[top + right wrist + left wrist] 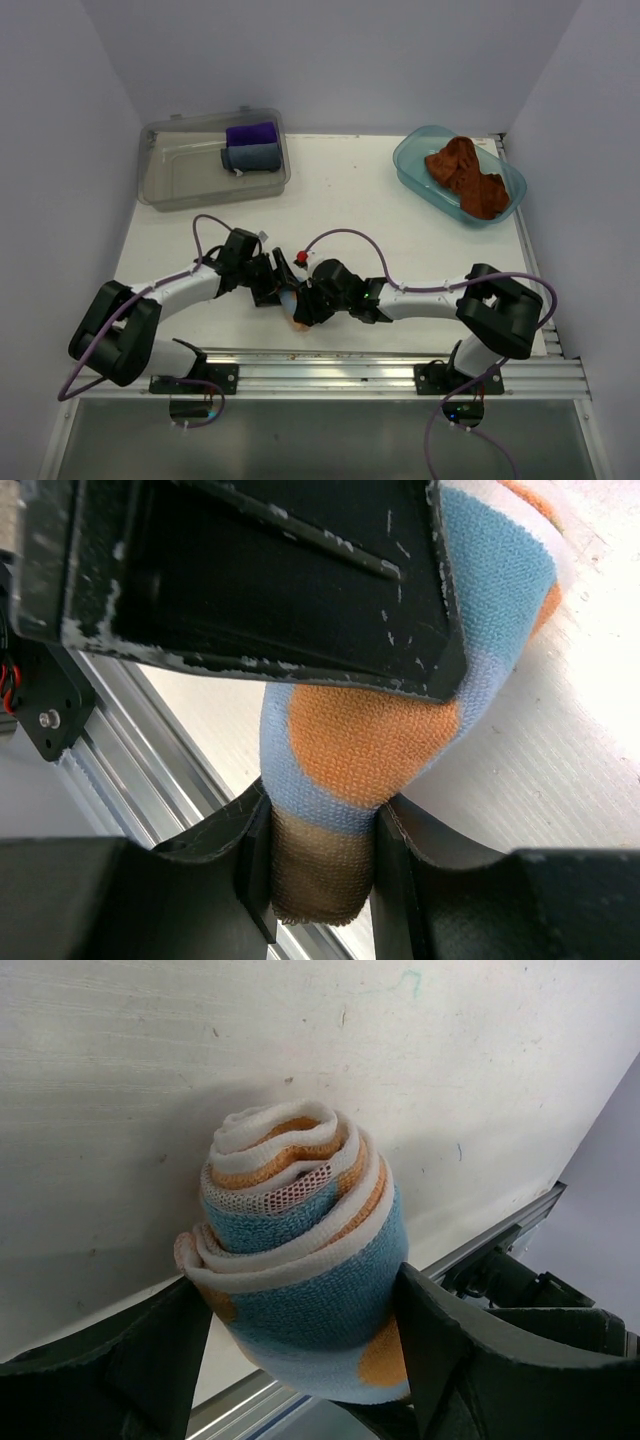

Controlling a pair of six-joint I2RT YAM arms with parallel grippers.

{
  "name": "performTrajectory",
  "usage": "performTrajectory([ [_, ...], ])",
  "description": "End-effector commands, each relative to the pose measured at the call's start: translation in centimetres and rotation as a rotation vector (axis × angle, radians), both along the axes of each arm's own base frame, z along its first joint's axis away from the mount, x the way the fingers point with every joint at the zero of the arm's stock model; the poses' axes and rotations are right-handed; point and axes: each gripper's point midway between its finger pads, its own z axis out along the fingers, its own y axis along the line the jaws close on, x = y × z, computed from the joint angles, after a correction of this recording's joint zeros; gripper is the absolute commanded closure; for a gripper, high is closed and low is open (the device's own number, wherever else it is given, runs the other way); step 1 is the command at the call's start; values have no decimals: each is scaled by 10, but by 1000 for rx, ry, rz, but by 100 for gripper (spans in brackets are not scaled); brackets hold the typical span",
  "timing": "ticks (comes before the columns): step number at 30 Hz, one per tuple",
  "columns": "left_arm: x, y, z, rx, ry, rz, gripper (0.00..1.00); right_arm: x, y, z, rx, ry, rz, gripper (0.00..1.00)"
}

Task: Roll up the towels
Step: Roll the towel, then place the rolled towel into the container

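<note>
The patterned pale blue, orange and white towel [300,1260] is rolled into a tight cylinder near the table's front edge. In the top view only a bit of it [293,305] shows between the two grippers. My left gripper [300,1360] is closing on the roll, one finger on each side. My right gripper [320,870] is shut on one end of the same towel [370,740], with the left gripper's finger [280,570] just above it. The rust-brown terry towel [467,174] lies crumpled in the blue tub [415,170] at the back right.
A clear plastic bin [170,185] at the back left holds a rolled purple cloth [251,133] and a rolled grey-blue cloth [250,157]. The aluminium rail [330,365] runs along the front edge, right beside the grippers. White walls close in the table on three sides.
</note>
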Motion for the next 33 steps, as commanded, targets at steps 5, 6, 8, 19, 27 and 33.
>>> performTrajectory([
  [5, 5, -12, 2, -47, -32, -6, 34, 7, 9, 9, 4, -34, 13, 87],
  [6, 4, -12, 1, -49, -27, -5, 37, 7, 9, 8, 1, -33, 14, 87],
  [8, 3, -15, 0, -55, -25, -7, 43, 8, 9, 7, -5, -33, 12, 87],
  [19, -1, -21, -7, -77, -21, -29, 65, 15, 0, 4, -75, -62, -10, 54],
  [27, 21, 4, 7, -56, -47, 34, 77, 41, -37, 79, -60, -231, -167, 22],
  [33, 37, 11, 23, -64, -78, 70, 79, 64, -95, 109, -107, -333, -382, 19],
])
